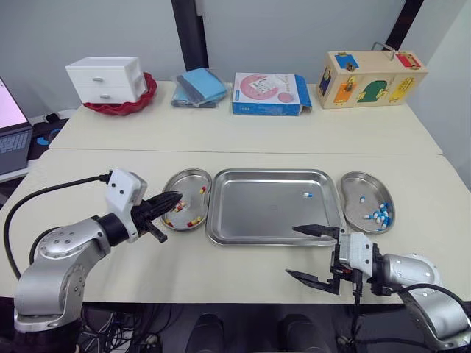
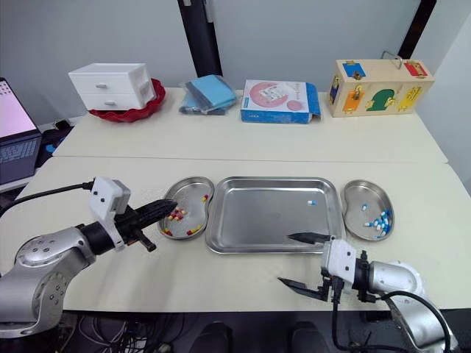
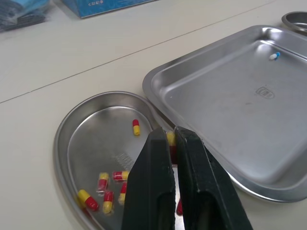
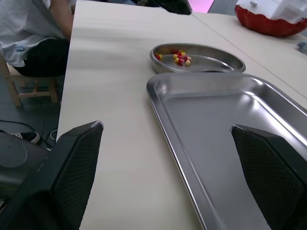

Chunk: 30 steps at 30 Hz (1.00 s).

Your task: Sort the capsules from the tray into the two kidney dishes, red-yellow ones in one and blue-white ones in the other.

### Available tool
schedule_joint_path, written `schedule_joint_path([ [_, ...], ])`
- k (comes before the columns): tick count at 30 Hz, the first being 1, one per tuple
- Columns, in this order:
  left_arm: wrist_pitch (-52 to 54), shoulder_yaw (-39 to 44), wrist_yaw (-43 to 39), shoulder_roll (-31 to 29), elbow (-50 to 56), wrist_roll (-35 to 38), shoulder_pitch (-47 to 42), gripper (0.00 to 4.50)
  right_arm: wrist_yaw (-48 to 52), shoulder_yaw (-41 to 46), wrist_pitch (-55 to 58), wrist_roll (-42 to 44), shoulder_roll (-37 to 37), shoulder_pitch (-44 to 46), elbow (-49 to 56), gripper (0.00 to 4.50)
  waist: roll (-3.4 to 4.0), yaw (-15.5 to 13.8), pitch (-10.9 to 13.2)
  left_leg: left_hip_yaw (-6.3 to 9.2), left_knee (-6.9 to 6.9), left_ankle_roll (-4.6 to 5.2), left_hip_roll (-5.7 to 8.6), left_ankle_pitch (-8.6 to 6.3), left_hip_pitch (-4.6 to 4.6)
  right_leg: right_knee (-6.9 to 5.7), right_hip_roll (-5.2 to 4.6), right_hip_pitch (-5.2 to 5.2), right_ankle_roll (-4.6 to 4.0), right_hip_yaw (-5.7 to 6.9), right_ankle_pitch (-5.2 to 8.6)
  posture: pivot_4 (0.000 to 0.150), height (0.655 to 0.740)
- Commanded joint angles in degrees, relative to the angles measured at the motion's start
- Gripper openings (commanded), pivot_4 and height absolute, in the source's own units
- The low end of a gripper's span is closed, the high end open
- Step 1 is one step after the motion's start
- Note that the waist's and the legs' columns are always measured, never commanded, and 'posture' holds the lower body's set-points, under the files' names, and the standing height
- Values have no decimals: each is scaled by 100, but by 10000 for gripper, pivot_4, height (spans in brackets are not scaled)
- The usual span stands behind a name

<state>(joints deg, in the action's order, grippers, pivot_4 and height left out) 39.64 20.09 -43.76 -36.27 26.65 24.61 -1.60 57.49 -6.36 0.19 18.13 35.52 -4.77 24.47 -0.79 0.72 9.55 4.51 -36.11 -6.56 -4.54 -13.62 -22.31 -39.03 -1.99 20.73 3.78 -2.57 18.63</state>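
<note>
beige table [image 1: 243, 132] | grey wall [image 1: 294, 29] | left claw [image 1: 177, 197] together | right claw [image 1: 291, 251] apart

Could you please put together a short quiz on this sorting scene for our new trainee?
1. True or false: the tray holds several red-yellow capsules.
2. Fill in: the right gripper, by the tray's near rim, has its jaws ___.
3. Which gripper is over the left kidney dish? A) left gripper B) right gripper C) neither

Key: 1 false, it holds one blue-white capsule. 2 open. 3 A.
</note>
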Motion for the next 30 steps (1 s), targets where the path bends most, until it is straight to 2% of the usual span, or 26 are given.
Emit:
schedule_joint_path([
  [1, -311, 86, 65, -132, 45, -55, 98, 119, 40, -86, -160, 42, -49, 107, 55, 45000, 0, -3, 0, 0, 0, 0, 0, 0, 0, 0, 0, 0, 0, 0, 0, 1500, 7078],
  [11, -768, 78, 235, -241, -526, -126, -1, 119, -208, -185, -239, 9, -398, 387, -50, 45000, 0, -4, 0, 0, 1, 0, -1, 0, 1, -1, 1, 3, -1, 0, 0, 1500, 7078],
  [15, -760, 104, 93, -278, -601, 84, -29, 11348, -208, -224, -239, -35, -430, 410, -86, 45000, 0, -2, 0, 0, 2, 0, -1, 0, 1, -1, 1, 3, -1, 0, 0, 1500, 7078],
  [19, -797, 105, 80, -316, -602, 104, 12, 25932, -219, -243, -227, -55, -431, 384, -71, 45000, 0, -2, 0, 0, 2, 0, -1, 0, 1, -1, 1, 4, -1, 0, 0, 1500, 7078],
  [25, -767, 135, 42, -329, -529, 205, 62, 44593, -220, -247, -232, -75, -413, 341, -73, 45000, 0, -1, 0, 0, 2, 0, -1, 0, 1, -1, 1, 4, -1, -1, 0, 1500, 7078],
  [30, -947, 165, 67, -326, -465, 175, 154, 44593, -219, -237, -238, -100, -392, 331, -90, 45000, 0, 1, 1, -1, 3, 0, -1, 0, 1, -1, 1, 5, -1, -1, 0, 1500, 7078],
])
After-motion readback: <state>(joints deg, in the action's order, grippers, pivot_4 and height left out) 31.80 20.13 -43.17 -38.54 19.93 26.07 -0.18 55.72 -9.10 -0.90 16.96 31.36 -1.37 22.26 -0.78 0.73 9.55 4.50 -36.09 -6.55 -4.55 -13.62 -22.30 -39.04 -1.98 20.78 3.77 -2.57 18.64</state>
